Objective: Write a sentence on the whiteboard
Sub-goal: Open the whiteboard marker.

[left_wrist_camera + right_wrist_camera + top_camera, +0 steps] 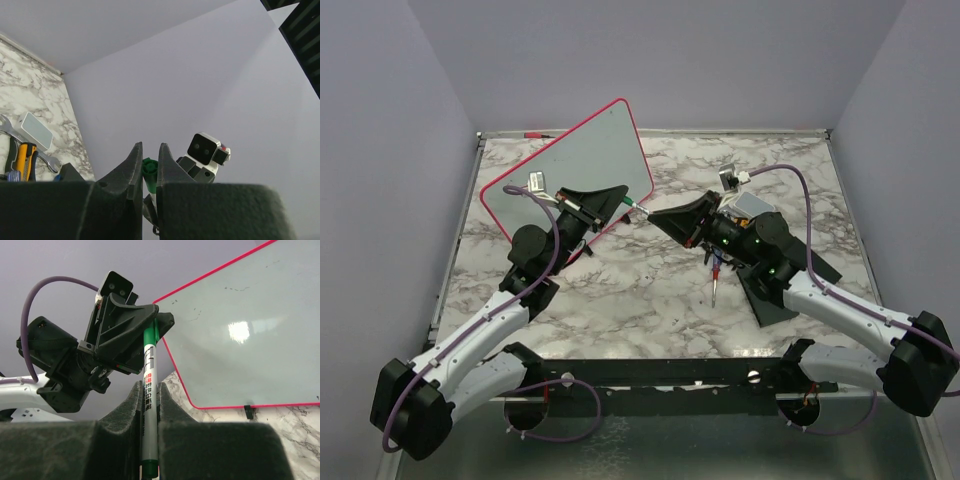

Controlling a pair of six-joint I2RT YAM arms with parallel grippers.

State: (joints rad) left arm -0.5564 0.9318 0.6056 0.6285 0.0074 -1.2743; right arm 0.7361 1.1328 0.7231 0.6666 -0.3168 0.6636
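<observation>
Jaws on both my arms were clamped on one green marker (149,390). My right jaws pinched its white barrel. My left jaws, nearly closed, gripped its green far end (149,172). The pen bridged the two in the air above the middle of the bench (650,310).

The whiteboard (570,165) stood tilted at the rear left of the bench, just behind my left arm. Its red-pink rim was in plain sight. From my right wrist I saw only faint specks and a glare spot on its face, and no letters.

I judged the task barely begun. The pen was in hand, and this looked like the pull that frees the cap, though I could not tell whether the cap had parted from the barrel. Bringing the tip to the board and writing the whole sentence were yet to come.

A red-handled screwdriver (717,283) lay on the bench under my right arm, beside a black pad (790,290). From my left wrist I saw a wrench (10,127), a yellow-handled tool (25,157) and a small grey plate (36,130) lying on the marble. None of these lay between the pen and the board. My own left arm sat closest to the board and could crowd the writing stroke.
</observation>
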